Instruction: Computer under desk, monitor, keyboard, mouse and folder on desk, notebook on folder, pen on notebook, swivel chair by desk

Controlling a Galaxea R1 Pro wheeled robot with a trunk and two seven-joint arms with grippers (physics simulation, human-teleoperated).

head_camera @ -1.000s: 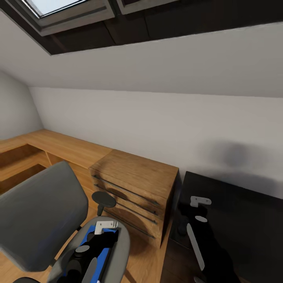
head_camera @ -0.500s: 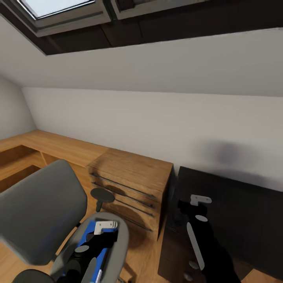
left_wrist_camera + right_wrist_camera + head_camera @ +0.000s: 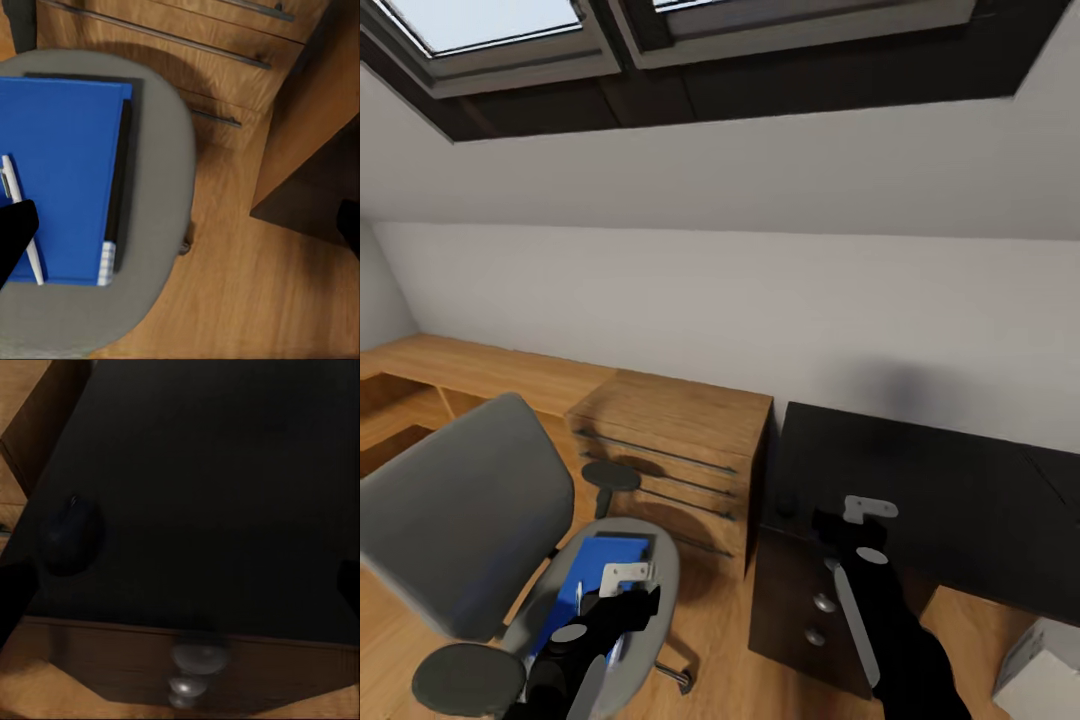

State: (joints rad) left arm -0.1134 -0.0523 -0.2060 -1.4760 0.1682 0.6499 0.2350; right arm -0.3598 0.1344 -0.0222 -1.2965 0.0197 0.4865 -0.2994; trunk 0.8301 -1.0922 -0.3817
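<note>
Padded grey swivel chair (image 3: 470, 520), rounded seat, black disc armrests, just left of a wooden drawer chest (image 3: 670, 455) with thin dark bar handles. Flat bright blue folder (image 3: 60, 176) lying on the seat, white page edges at one end, a dark strip along one side, perhaps the notebook, hard to tell. Slim white pen (image 3: 22, 225) resting on the blue cover. Left gripper (image 3: 622, 590) hovering over the folder, fingers spread apart, holding nothing.

Glossy black desk (image 3: 940, 500) directly right of the chest; dark drawer unit (image 3: 800, 610) beneath it with round silver knobs. Right gripper (image 3: 860, 520) above the desk's near edge, fingers parted and empty.

From the right wrist: small dark rounded mouse (image 3: 71, 536) sitting on the desk top near its corner, barely a dark bump from the head camera. From the left wrist: pen and page edges clear, largely covered by the arm from the head camera.
</note>
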